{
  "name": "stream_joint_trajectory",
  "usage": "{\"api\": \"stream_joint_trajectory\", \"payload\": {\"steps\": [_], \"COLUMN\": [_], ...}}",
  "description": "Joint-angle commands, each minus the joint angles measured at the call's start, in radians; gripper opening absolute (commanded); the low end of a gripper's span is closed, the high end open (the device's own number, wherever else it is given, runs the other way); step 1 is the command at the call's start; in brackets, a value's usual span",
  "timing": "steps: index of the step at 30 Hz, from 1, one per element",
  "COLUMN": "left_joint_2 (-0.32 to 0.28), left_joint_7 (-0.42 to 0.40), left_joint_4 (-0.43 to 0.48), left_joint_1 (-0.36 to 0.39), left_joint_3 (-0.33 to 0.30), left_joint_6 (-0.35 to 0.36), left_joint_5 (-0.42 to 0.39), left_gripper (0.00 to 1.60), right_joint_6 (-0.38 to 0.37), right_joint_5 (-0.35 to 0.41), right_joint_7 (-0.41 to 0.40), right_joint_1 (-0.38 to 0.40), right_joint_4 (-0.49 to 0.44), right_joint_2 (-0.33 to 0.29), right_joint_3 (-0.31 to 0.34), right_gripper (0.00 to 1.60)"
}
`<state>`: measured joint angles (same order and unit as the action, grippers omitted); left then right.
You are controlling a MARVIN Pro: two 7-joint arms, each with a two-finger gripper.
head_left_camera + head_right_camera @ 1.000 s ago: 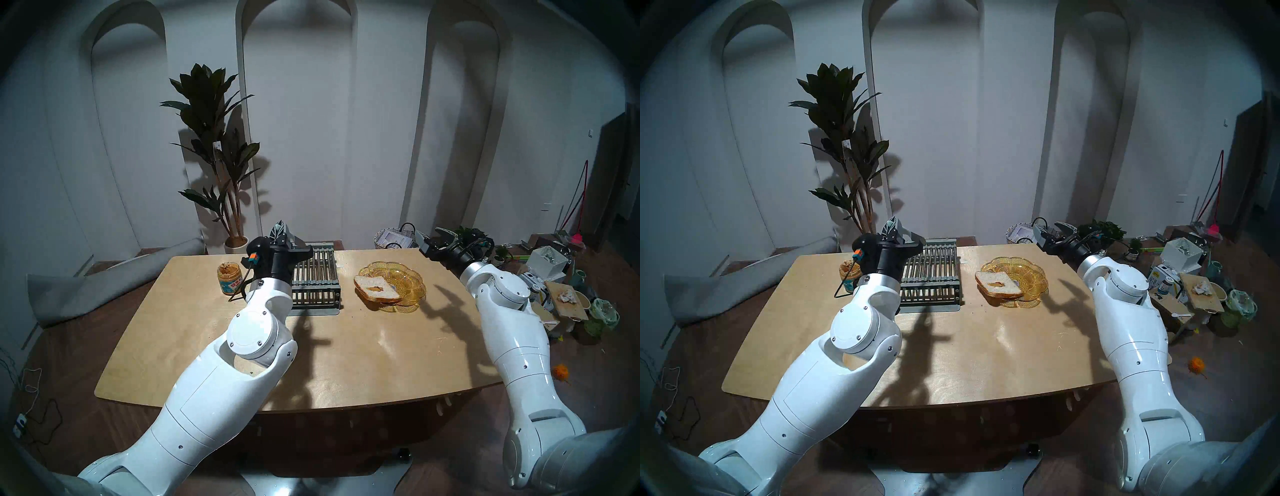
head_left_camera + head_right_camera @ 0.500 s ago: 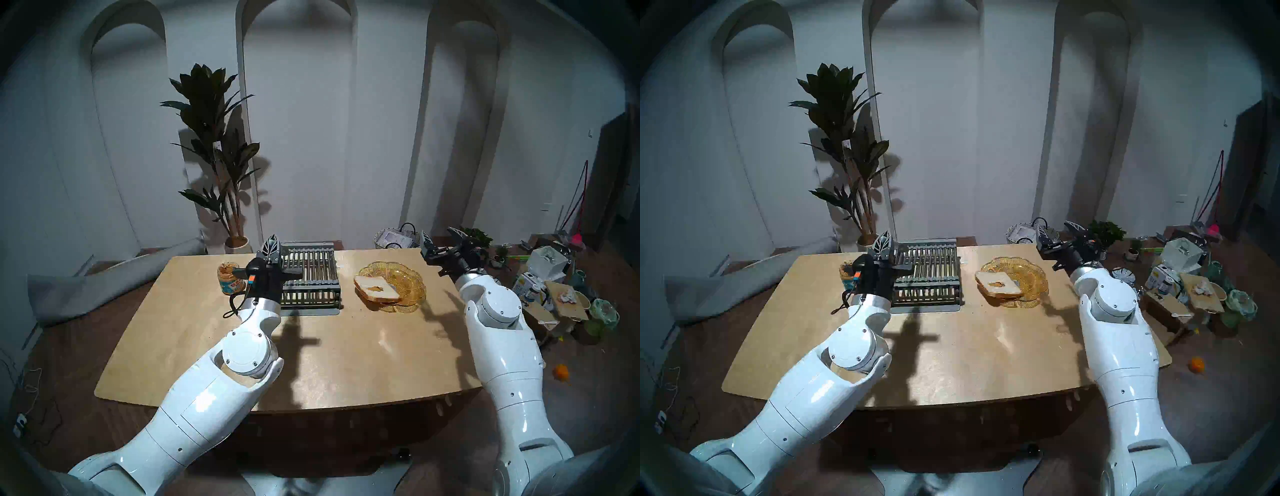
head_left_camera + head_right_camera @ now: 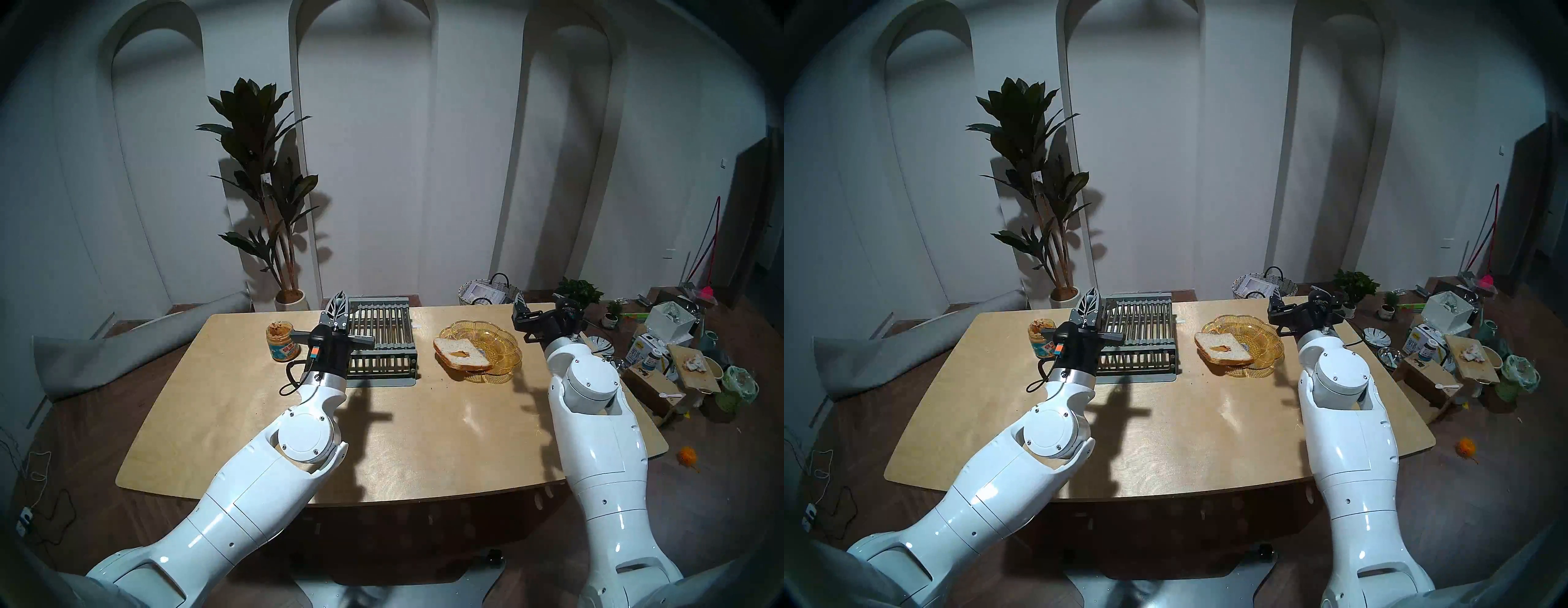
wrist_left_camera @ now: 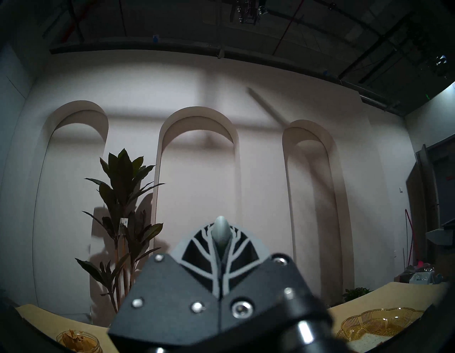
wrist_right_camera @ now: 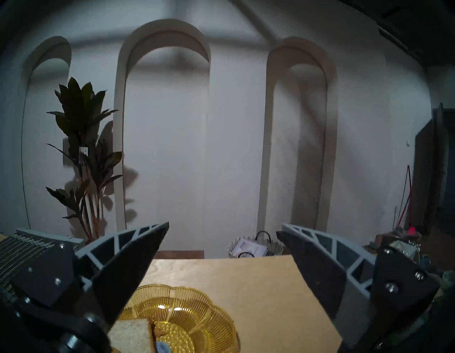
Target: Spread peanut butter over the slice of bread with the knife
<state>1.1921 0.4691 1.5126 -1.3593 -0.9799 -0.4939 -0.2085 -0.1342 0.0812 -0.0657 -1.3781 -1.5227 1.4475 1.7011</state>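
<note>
- The slice of bread (image 3: 463, 353) is seen as a square of pale, speckled crumb with a thin tan crust and a small brown smear at its middle; it is laid over the near left rim of an amber scalloped glass plate (image 3: 498, 342), toward the table's (image 3: 424, 429) right edge.
- The right gripper (image 5: 222, 233) is held above the table's right edge, just right of the plate, with its jaws spread wide and nothing between them; in the right wrist view the bread is seen low and to the left, beneath the left-hand finger.
- The peanut butter (image 3: 280, 327) is shown as a tan-brown, lumpy paste filling a small clear glass jar (image 3: 283, 343) with a blue, white and red label and no lid, stood near the table's far left corner.
- The left gripper (image 3: 338, 306) is raised over the near left part of a grey barred rack (image 3: 384, 339) by the far edge, just right of the jar, its fingers pressed together and tilted upward.
- The knife (image 4: 221, 233) is clamped between those fingers: only the rounded end of its light grey handle is seen in the left wrist view, and the blade cannot be made out in any view.
- The knife is kept well apart from the bread, with the rack between them.
</note>
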Motion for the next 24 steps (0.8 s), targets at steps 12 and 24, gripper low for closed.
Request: {"api": "stream_joint_trajectory", "payload": {"steps": [12, 24], "left_joint_2": [0.015, 0.042], "left_joint_7": [-0.062, 0.0], "left_joint_4": [0.02, 0.012], "left_joint_1": [0.048, 0.044], "left_joint_3": [-0.004, 0.024], "left_joint_6": [0.054, 0.089], "left_joint_5": [-0.084, 0.021], "left_gripper": [0.0, 0.0], "right_joint_6": [-0.077, -0.078], "right_joint_5": [0.039, 0.052], "right_joint_7": [0.004, -0.003], "right_joint_1": [0.078, 0.064], "right_joint_4": [-0.01, -0.027], "right_joint_2": [0.004, -0.002], "right_joint_3": [0.0, 0.005], "right_gripper": [1.6, 1.6]}}
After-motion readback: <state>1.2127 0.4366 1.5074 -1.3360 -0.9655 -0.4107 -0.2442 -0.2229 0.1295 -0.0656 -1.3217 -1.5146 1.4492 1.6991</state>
